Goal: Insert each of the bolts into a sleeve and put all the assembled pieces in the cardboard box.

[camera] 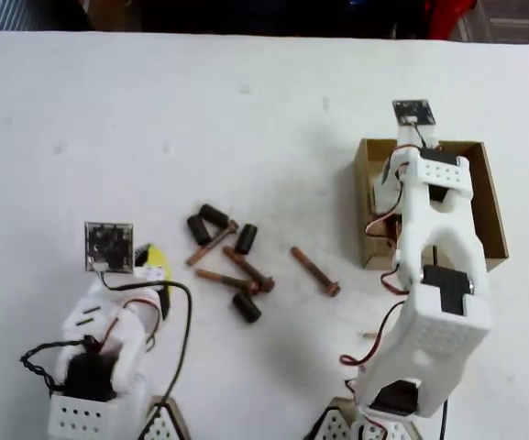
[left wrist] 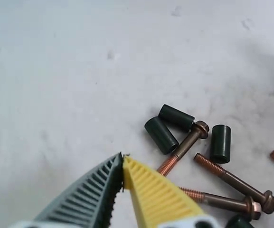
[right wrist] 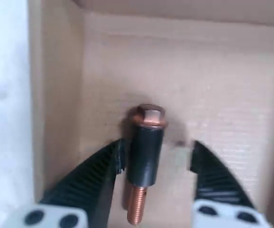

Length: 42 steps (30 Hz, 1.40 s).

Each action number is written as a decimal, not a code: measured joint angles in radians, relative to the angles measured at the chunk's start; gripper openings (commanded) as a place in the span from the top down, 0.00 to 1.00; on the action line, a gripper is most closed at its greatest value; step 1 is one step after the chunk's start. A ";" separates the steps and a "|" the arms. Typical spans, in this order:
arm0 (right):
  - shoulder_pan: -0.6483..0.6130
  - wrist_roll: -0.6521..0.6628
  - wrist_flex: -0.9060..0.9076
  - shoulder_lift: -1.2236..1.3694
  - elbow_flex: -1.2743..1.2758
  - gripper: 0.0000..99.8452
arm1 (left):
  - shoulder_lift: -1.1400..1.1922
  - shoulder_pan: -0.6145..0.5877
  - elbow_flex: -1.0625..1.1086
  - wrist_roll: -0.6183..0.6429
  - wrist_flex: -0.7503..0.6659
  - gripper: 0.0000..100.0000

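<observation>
Between the spread fingers (right wrist: 99, 175) of the right end effector (right wrist: 156, 145), inside the cardboard box (right wrist: 231, 85): one sleeved bolt (right wrist: 145, 152), ungripped, just beside one finger; careless withdrawal could snag it and pull the pair apart.

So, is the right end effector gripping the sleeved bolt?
No, the right end effector stands open around the sleeved bolt in the cardboard box.
</observation>
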 measured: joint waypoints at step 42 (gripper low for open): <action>-0.689 -0.021 0.522 -0.870 0.247 0.86 | 0.000 -0.075 -0.057 -0.008 0.176 0.98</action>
